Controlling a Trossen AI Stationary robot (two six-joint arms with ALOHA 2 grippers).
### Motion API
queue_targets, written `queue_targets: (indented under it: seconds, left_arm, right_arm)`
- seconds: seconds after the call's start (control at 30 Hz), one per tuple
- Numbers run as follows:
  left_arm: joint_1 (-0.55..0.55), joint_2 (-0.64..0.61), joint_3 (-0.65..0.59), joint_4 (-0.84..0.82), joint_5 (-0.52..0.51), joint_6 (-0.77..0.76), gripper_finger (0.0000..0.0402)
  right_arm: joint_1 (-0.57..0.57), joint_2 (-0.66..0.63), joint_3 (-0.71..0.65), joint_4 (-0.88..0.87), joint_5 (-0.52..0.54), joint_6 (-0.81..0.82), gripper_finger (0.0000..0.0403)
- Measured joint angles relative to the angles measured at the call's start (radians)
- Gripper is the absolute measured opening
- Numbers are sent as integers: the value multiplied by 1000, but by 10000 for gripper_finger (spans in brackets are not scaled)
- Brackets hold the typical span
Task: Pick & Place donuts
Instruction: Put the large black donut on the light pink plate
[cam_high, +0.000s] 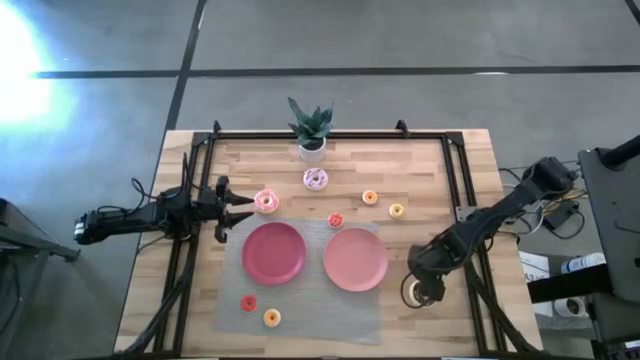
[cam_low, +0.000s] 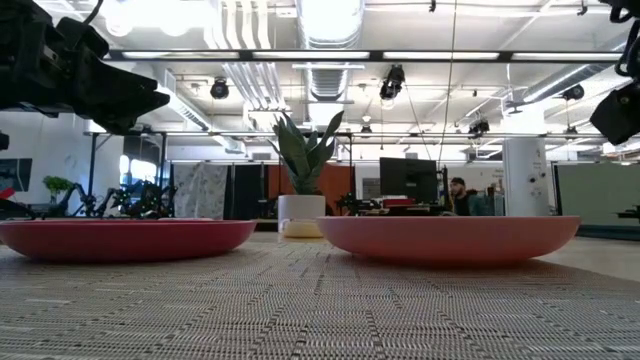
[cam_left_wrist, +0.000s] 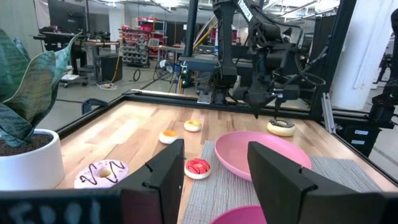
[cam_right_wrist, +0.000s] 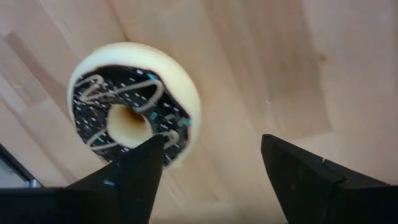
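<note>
I saw the red plate (cam_high: 273, 252) and pink plate (cam_high: 355, 259) holding nothing. My right gripper (cam_right_wrist: 211, 165) hung spread above the chocolate donut (cam_right_wrist: 133, 103) on the surface (cam_high: 430, 170). My left gripper (cam_high: 236, 207), parted, waited beside the pink donut (cam_high: 266, 202).

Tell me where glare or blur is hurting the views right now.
High view: bright glare washes the floor at top left, table unaffected. Low view: ceiling lights blown out, mat soft up close. Right wrist view: chocolate donut slightly blurred above the open right pincer.

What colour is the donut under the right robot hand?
The donut is cream with dark chocolate icing, pale squiggles and tiny sprinkles; the right wrist view shows it best.
</note>
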Motion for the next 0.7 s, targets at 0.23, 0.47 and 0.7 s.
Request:
queue_targets:
  seconds: [0.23,0.47,0.7]
  left_arm:
    - [0,0,0,0,0,0,152]
    - [0,0,0,0,0,0,152]
    - [0,0,0,0,0,0,152]
  right_arm:
    - [0,45,0,31,-19,-66,285]
    - [0,106,-11,108,1,-103,266]
    - [0,149,-7,106,29,-104,221]
